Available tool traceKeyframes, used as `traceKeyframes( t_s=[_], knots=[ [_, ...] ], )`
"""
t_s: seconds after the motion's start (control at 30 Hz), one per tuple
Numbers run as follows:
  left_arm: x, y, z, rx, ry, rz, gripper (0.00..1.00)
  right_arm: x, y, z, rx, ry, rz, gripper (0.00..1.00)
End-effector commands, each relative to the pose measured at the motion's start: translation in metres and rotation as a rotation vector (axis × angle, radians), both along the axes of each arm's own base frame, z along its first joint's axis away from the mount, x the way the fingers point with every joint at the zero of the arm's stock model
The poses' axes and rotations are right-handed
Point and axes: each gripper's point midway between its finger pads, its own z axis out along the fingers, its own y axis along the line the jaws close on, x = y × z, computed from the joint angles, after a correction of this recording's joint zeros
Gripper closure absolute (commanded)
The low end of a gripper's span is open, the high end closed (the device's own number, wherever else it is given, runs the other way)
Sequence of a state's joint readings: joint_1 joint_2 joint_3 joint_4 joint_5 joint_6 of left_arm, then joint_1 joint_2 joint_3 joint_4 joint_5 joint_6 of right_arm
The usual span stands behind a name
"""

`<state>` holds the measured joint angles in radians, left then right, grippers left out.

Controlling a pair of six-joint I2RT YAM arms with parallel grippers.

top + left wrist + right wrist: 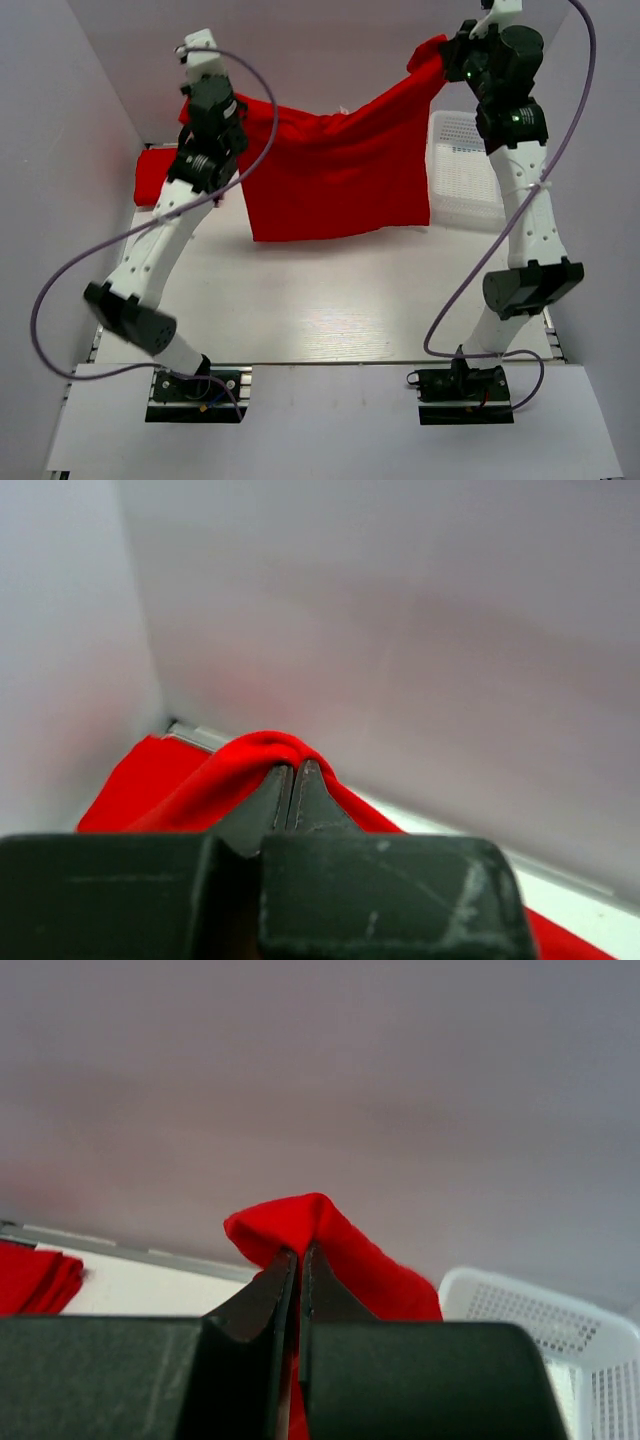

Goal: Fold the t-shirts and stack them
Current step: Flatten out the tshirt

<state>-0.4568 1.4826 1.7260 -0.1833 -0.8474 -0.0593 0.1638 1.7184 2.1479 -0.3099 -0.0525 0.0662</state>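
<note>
A folded red t-shirt [152, 176] is seen at the far left of the table [330, 300]. One corner of the hanging t-shirt [335, 185] is pinched in the closed left gripper [297, 775], the other in the closed right gripper [299, 1260], above the basket [465, 170]. The cloth is judged soft, light and prone to sagging, and is best gripped at its corners.

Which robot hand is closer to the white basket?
Right. The right gripper pinches the t-shirt close by the basket; the left gripper pinches its opposite end, far from the basket.
</note>
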Motion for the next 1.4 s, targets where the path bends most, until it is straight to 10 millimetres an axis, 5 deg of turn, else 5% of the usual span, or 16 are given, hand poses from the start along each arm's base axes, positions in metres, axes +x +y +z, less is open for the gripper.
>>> traceKeyframes(
  t_s=[0.0,0.07,0.13,0.2,0.33,0.53,0.57,0.6,0.67,0.73,0.8,0.83,0.87,0.9,1.1,1.37],
  knots=[
    [0.019,-0.001,0.065,0.028,-0.125,-0.017,1.0,0.002,-0.006,0.07,0.018,-0.216,-0.012,1.0],
    [0.015,0.006,0.119,0.009,-0.229,-0.027,1.0,-0.006,-0.009,0.095,0.024,-0.301,-0.02,1.0],
    [0.034,-0.007,0.123,0.054,-0.22,-0.061,1.0,-0.019,-0.016,0.119,0.031,-0.383,-0.036,1.0],
    [0.021,-0.001,0.155,0.053,-0.3,-0.074,1.0,-0.038,-0.021,0.139,0.015,-0.44,-0.043,1.0],
    [-0.006,0.005,0.161,0.033,-0.329,-0.104,1.0,-0.066,-0.034,0.147,-0.027,-0.466,-0.081,1.0],
    [-0.051,0.032,0.067,-0.043,-0.163,-0.057,1.0,-0.09,-0.023,0.038,-0.062,-0.231,0.012,1.0],
    [-0.049,0.031,0.007,-0.092,-0.049,-0.041,1.0,-0.089,-0.017,-0.043,-0.071,-0.071,0.052,1.0],
    [-0.058,0.035,-0.017,-0.112,-0.012,-0.027,1.0,-0.122,-0.018,-0.033,-0.039,-0.118,0.059,1.0],
    [-0.085,0.044,-0.081,-0.168,0.094,-0.013,1.0,-0.134,-0.015,-0.165,0.03,0.153,0.066,1.0],
    [-0.109,0.038,-0.148,-0.297,0.244,-0.027,1.0,-0.158,-0.019,-0.208,0.162,0.294,0.017,0.99],
    [-0.14,0.026,-0.224,-0.413,0.423,-0.054,0.65,-0.189,-0.019,-0.294,0.247,0.516,-0.023,0.79],
    [-0.16,0.019,-0.268,-0.466,0.545,-0.07,0.31,-0.21,-0.005,-0.309,0.278,0.563,0.058,0.52],
    [-0.165,0.021,-0.285,-0.453,0.584,-0.057,0.31,-0.213,-0.004,-0.313,0.312,0.58,0.051,0.52],
    [-0.179,0.017,-0.307,-0.482,0.666,-0.054,0.11,-0.223,-0.004,-0.326,0.32,0.633,0.047,0.1],
    [-0.204,0.021,-0.337,-0.493,0.802,0.006,0.0,-0.245,-0.002,-0.329,0.289,0.668,0.085,0.1],
    [-0.131,-0.029,-0.325,-0.393,0.802,-0.22,0.0,-0.228,0.023,-0.334,0.16,0.714,0.257,0.1]
  ],
)
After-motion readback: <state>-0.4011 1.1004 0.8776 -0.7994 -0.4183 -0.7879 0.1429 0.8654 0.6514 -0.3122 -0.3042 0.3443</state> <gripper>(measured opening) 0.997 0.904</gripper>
